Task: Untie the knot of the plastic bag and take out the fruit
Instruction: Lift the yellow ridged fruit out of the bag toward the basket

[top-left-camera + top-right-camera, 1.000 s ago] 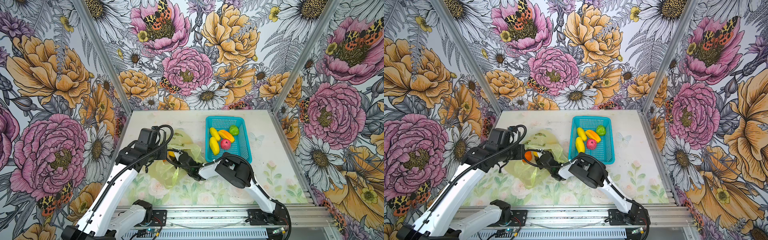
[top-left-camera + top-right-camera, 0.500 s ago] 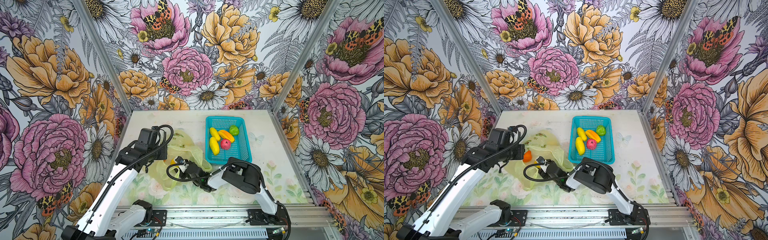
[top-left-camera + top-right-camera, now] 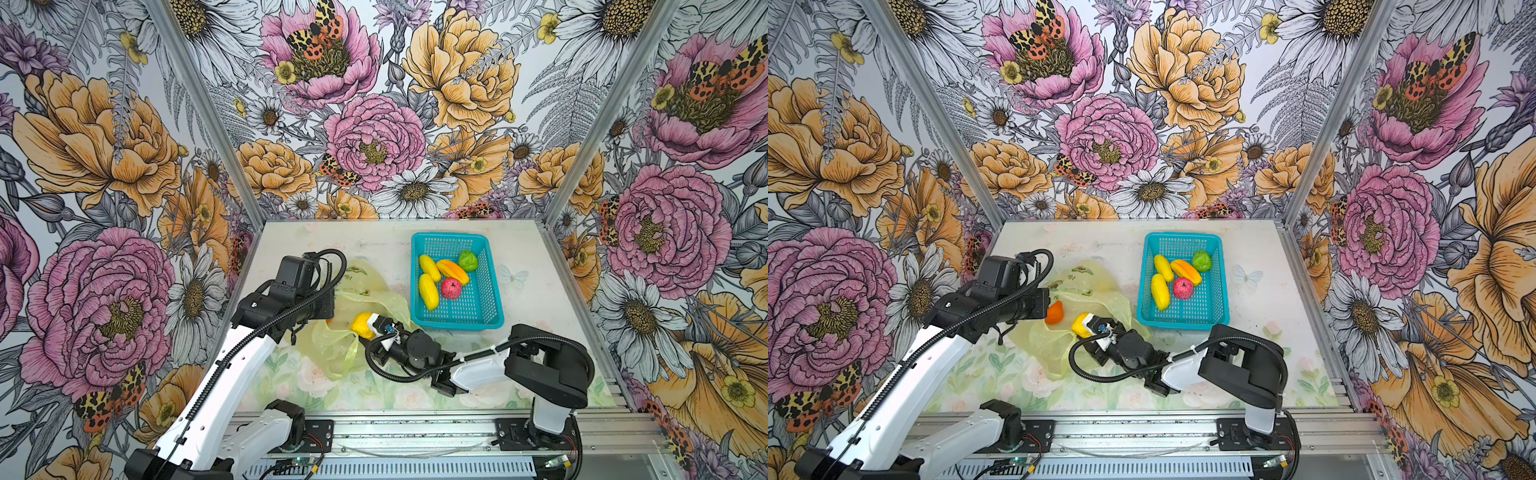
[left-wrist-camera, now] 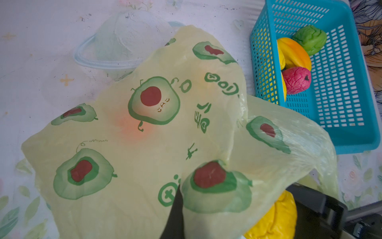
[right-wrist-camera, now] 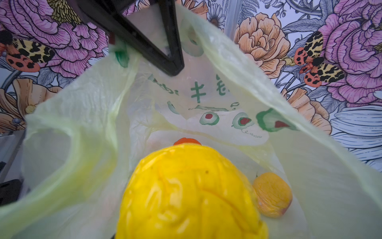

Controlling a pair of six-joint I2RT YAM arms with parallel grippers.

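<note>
A teal perforated basket is set on the table, toward the back and right of the middle, its long sides running front to back; the table is covered with a pale sheet printed with faint flowers and leaves; a pale butterfly print is seen just beside the basket, on its right; a pale ringed-planet print is shown in the left wrist view; three walls are papered with floral wallpaper of pink and orange blooms, daisies and spotted moths; aluminium posts are set at the back corners; an aluminium rail is laid along the front edge.
</note>
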